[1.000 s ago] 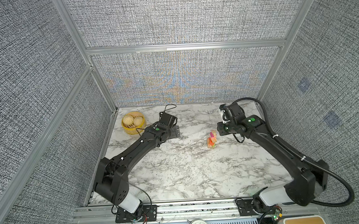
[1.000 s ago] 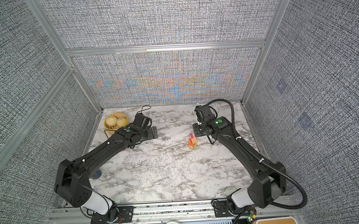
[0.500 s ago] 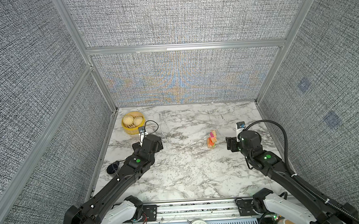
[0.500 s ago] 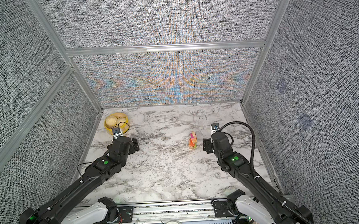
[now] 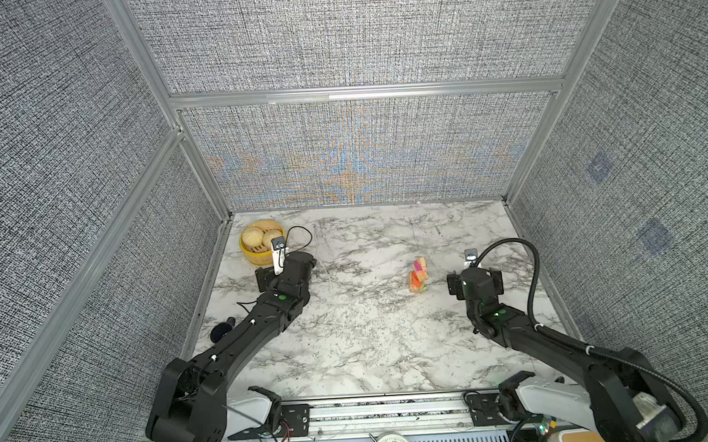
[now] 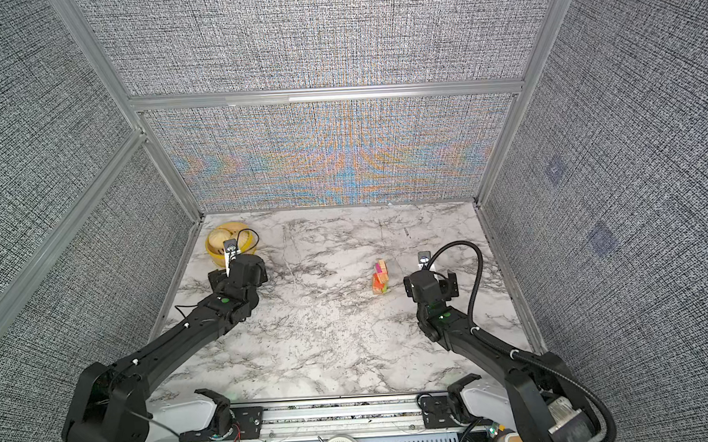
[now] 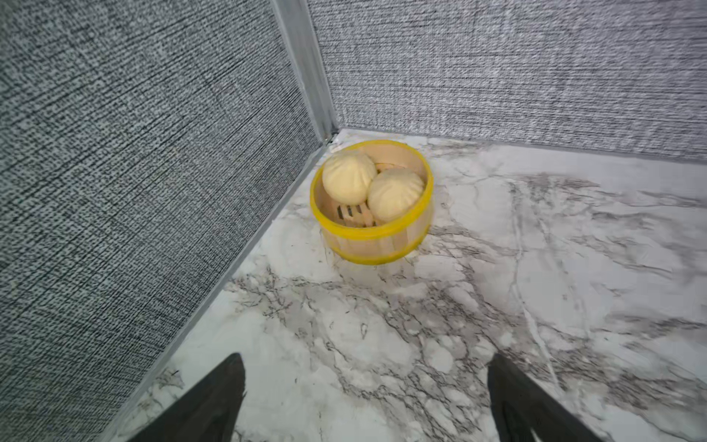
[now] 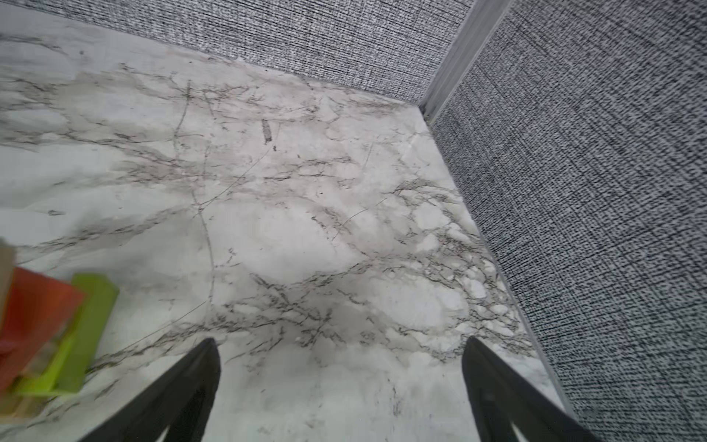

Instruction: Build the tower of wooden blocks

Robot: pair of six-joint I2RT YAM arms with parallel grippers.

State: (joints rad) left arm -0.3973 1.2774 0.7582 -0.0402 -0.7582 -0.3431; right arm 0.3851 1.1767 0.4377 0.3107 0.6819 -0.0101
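reaching in from the near rail, both arms hang over the marble table [image 5: 370, 333]. the left gripper [image 7: 365, 359] has its fingers spread wide with nothing between them. the right gripper [image 8: 341, 340] is just as wide and just as empty. a dark mug [image 5: 221, 332] beside the left arm shows in a top view only. farther on, the tower [image 5: 417, 276] stands right of centre in both top views, pink and tan above orange and green. the right wrist view catches only its blocks [image 8: 88, 325], red and lime-green, blurred at the frame edge and apart from the fingers. in the far left corner sits the steamer [image 7: 373, 233] with two buns [image 7: 348, 176], clearest in the left wrist view. a second ago both arms stretched farther back, with the right gripper close beside the tower. now that gripper sits drawn clear, and the tower is unmoved.
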